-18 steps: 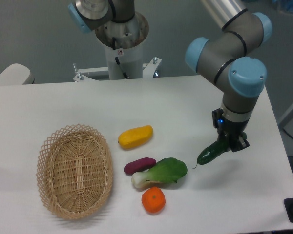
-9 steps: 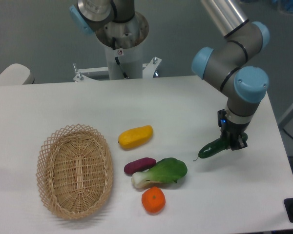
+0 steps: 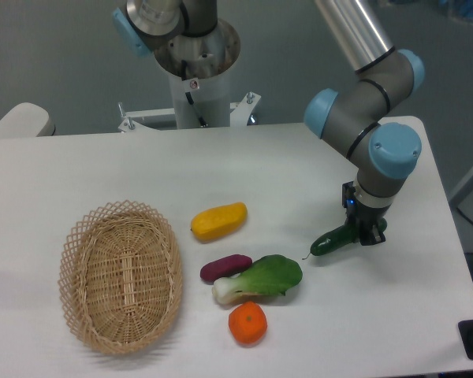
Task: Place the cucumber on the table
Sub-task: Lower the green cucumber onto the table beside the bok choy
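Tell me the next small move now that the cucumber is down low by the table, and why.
Probably open the gripper and let go. The cucumber is shut in its fingers by one end, lying nearly flat and seemingly on the table, on bare surface apart from the bok choy. If contact looks doubtful, ease down slightly first.

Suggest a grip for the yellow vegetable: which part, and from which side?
Take the yellow vegetable at its middle, coming straight down from above, with the fingers closing across its short width. It lies flat on the table, long axis running left-right and slightly tilted, with bare surface in front of and behind it. The tool is occupied with the cucumber.
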